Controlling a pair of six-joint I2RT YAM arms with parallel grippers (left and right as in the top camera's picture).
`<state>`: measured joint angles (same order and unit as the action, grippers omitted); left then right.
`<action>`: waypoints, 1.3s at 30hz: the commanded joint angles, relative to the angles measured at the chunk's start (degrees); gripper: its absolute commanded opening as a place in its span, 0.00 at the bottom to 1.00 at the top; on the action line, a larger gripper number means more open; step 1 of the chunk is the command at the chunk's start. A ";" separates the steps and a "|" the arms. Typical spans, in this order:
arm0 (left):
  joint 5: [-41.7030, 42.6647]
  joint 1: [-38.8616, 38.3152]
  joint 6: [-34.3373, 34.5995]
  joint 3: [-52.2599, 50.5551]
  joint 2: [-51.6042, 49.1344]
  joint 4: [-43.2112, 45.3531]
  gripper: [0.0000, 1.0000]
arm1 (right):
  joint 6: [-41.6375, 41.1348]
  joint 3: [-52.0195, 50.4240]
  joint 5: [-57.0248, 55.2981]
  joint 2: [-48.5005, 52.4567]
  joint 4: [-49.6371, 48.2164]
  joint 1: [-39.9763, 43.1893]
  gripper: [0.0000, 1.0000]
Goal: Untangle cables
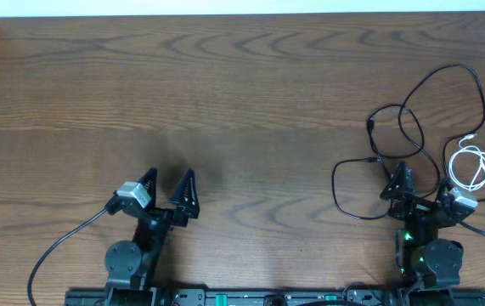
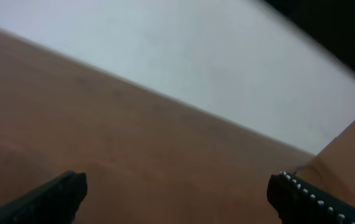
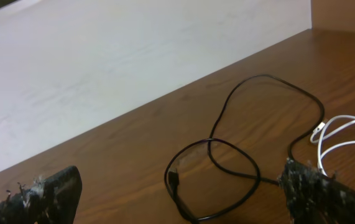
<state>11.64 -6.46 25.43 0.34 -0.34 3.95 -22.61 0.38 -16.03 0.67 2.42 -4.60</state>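
We take this for a robotics lab bench. Two black robot arms, the left arm [image 1: 130, 255] and the right arm [image 1: 429, 255], are mounted on a black rail [image 1: 250, 297] along the near edge of a wood-grain table [image 1: 225, 85], and a green indicator light [image 1: 407, 235] glows on the right one. Loose cables [image 3: 174, 178] lie on the bare top. Past the far edge we see a plain white surface [image 3: 102, 74], and a raised wooden side panel [image 3: 345, 15] bounds the corner.

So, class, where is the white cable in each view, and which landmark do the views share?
Overhead: white cable, far right, mid-height.
Left wrist: not in it.
Right wrist: right edge, past the black cable loop.
Landmark: the wooden table, far edge against the white surface.
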 commanded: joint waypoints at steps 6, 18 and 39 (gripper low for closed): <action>-0.59 1.05 -0.55 -0.11 0.28 -6.93 0.98 | -0.07 -0.07 0.11 -0.39 0.35 -0.35 0.99; -0.59 1.05 -0.55 -0.11 0.13 -6.93 0.98 | -0.07 -0.07 0.13 -0.39 0.35 -0.74 0.99; -8.09 1.03 -17.79 -0.11 -0.68 -7.80 0.98 | -0.07 -0.07 0.13 -0.39 0.39 -0.70 0.99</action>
<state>4.93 -5.72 20.53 1.02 -0.49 -1.48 -22.61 0.38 -16.03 0.67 2.39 -4.84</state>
